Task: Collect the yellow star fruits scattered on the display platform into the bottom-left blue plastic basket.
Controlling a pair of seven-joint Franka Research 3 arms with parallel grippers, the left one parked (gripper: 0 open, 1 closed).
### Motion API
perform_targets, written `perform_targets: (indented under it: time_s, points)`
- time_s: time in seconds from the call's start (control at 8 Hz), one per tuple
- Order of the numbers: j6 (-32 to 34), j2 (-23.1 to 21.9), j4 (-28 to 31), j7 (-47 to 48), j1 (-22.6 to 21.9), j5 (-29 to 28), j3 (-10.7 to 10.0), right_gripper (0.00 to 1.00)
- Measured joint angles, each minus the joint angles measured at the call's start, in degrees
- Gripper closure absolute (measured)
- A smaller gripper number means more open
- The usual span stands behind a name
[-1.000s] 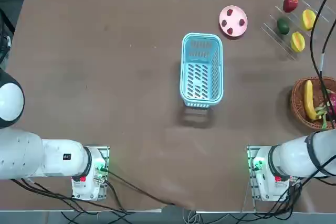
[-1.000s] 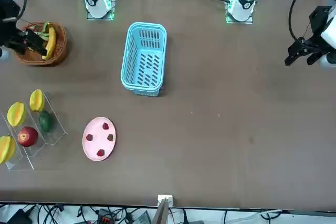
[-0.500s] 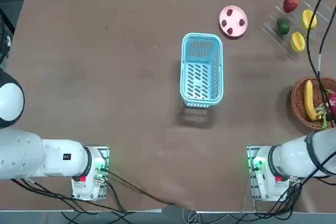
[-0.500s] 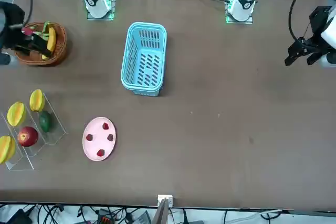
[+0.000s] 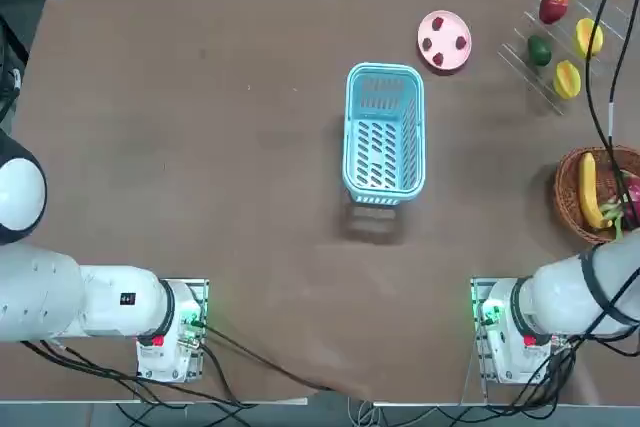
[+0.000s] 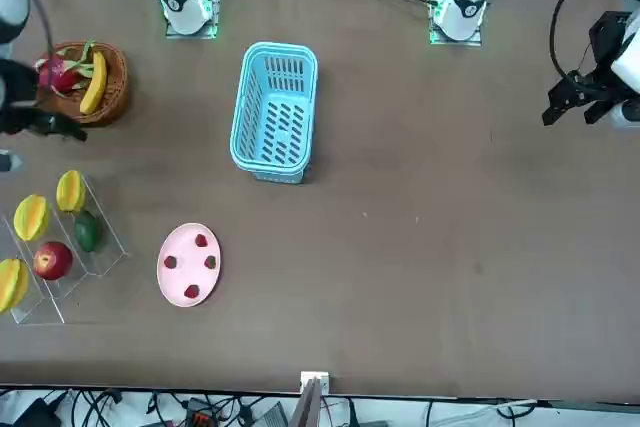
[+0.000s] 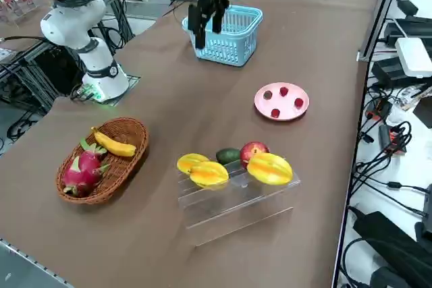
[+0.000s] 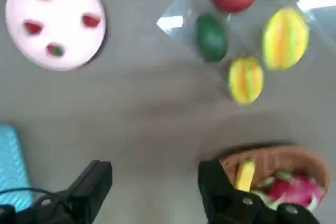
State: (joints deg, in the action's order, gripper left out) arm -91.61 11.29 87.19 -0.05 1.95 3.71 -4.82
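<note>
Yellow-orange, ridged oval star fruits (image 7: 209, 174), three in total, rest on the clear, see-through tiered display platform (image 7: 229, 202) at the far right of the table (image 5: 250, 147). A round red fruit (image 7: 253, 152) and a dark green oval fruit (image 7: 227, 156) share the platform. Two star fruits sit close together; the third lies near the red fruit.

The right gripper (image 8: 155, 167) is raised above the table, its black jaws set wide apart, holding nothing. The light-blue rectangular plastic basket (image 5: 384, 133), slatted and round-cornered, stands upright near the middle of the table, well apart from the platform.

The pink round plate (image 5: 435, 30), bearing four small dark-red pieces (image 5: 437, 23), lies between the blue basket and the platform. The round brown wicker basket (image 7: 138, 129), on the robot's side of the platform, contains a yellow banana (image 7: 113, 144) and a magenta dragon fruit (image 7: 82, 173) with green scales.
</note>
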Motion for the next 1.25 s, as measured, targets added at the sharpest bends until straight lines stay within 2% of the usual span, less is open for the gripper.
perform_targets:
  time_s: [0.25,0.38,0.88,1.25]
  points:
    - [-8.2,4.4,-1.7,-5.0,3.1,1.1,0.0,0.0]
    - [-10.5,7.5,-4.6,-7.9,5.1,1.1,0.0,0.0]
    - [-13.0,20.9,-21.4,-12.7,9.9,1.2,-0.1,0.0]
    - [-18.8,25.9,-24.5,-15.0,14.6,1.2,0.0,0.0]
